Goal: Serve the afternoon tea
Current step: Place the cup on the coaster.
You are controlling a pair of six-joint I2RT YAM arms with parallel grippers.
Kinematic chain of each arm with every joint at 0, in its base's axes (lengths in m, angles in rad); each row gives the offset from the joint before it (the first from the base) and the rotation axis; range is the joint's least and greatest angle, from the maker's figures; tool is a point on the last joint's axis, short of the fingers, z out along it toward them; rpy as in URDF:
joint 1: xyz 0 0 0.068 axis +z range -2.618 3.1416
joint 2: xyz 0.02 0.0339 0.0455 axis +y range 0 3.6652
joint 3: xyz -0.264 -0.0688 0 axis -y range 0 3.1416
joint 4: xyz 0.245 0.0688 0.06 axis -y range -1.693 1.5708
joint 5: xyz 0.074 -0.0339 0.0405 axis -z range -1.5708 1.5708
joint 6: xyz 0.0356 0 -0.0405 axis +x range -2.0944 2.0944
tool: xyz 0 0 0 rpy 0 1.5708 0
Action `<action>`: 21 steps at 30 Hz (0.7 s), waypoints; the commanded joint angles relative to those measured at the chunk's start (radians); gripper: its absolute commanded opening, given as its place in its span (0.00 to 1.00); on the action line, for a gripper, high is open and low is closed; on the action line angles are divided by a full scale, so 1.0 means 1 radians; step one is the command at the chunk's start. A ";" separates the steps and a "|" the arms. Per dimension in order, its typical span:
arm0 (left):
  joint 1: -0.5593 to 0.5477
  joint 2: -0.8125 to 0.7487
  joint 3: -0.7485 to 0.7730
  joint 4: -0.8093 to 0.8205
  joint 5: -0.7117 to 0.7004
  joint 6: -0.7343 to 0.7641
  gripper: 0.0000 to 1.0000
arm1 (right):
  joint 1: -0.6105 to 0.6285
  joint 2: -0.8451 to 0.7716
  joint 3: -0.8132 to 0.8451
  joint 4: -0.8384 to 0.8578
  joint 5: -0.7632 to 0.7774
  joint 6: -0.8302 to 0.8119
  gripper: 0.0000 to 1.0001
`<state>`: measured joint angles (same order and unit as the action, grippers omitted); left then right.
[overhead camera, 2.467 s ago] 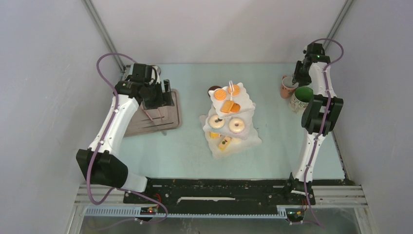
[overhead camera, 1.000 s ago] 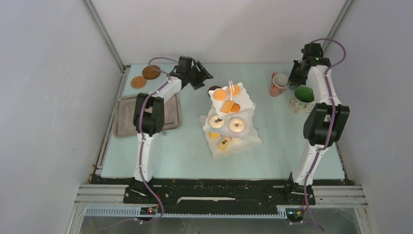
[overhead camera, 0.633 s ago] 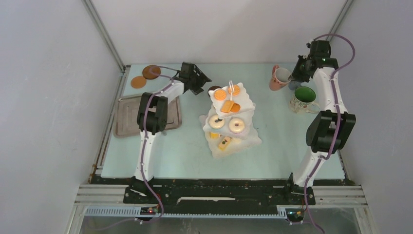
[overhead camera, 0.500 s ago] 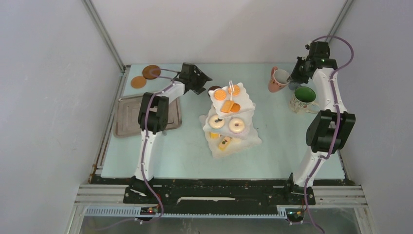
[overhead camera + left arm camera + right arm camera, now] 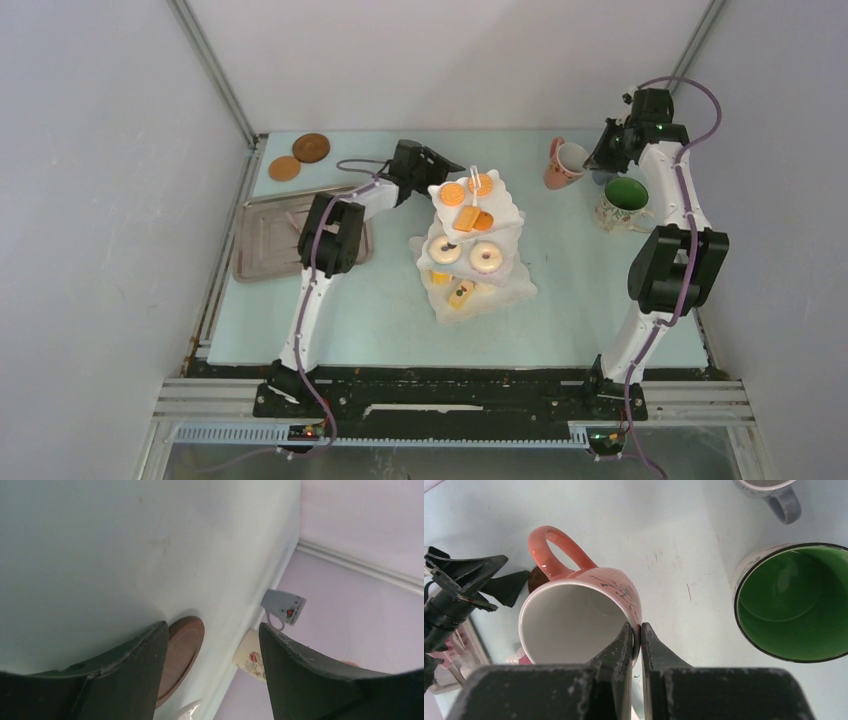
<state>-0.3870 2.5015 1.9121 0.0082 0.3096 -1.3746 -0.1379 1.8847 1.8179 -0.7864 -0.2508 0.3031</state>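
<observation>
Right pincer is clenched on the rim of the pink mug, one finger inside the wall and one outside, at the far right of the tabletop. Just beside it stands the green-inside mug, with the small pale mug near. My left pincer is released and grasps nothing; I see a brown coaster lying below its fingers, close behind the white stand. In the far left corner lie two more coasters.
</observation>
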 commanded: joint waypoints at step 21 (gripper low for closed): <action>-0.019 -0.085 0.042 -0.040 0.165 0.003 0.79 | 0.170 0.037 0.048 -0.036 -0.095 0.074 0.00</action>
<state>-0.4538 2.5145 1.9415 0.0864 0.4454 -1.4704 -0.0032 1.9053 1.7878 -0.8131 -0.3080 0.3367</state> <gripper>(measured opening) 0.789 0.083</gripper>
